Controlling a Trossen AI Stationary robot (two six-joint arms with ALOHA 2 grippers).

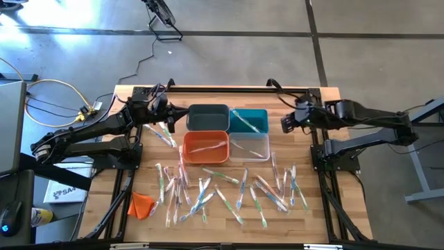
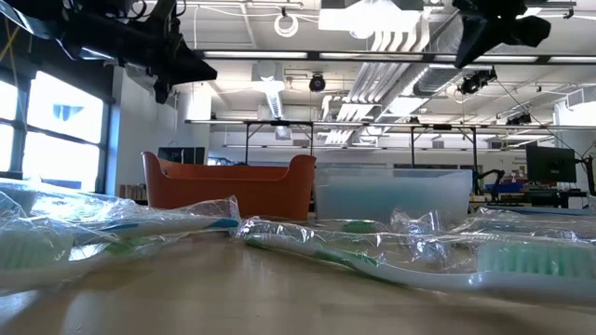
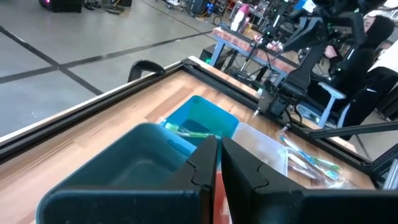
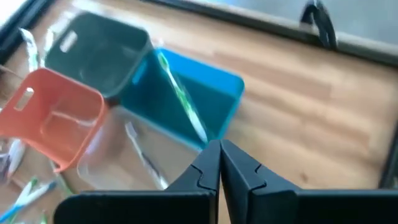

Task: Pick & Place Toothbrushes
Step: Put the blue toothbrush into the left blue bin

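Note:
Many wrapped toothbrushes lie scattered flat on the near half of the wooden table. One lies in the teal bin, one in the clear bin, one in the orange bin. Two more rest on the table left of the bins. My left gripper hovers shut, above and just left of the dark grey bin, holding nothing. My right gripper hangs shut and slanting down, to the right of the teal bin, with nothing between its fingers.
The four bins stand as a block in the table's middle: dark grey and teal at the far side, orange and clear nearer. A small orange cloth lump lies near the front left corner. A black frame rail edges the far side.

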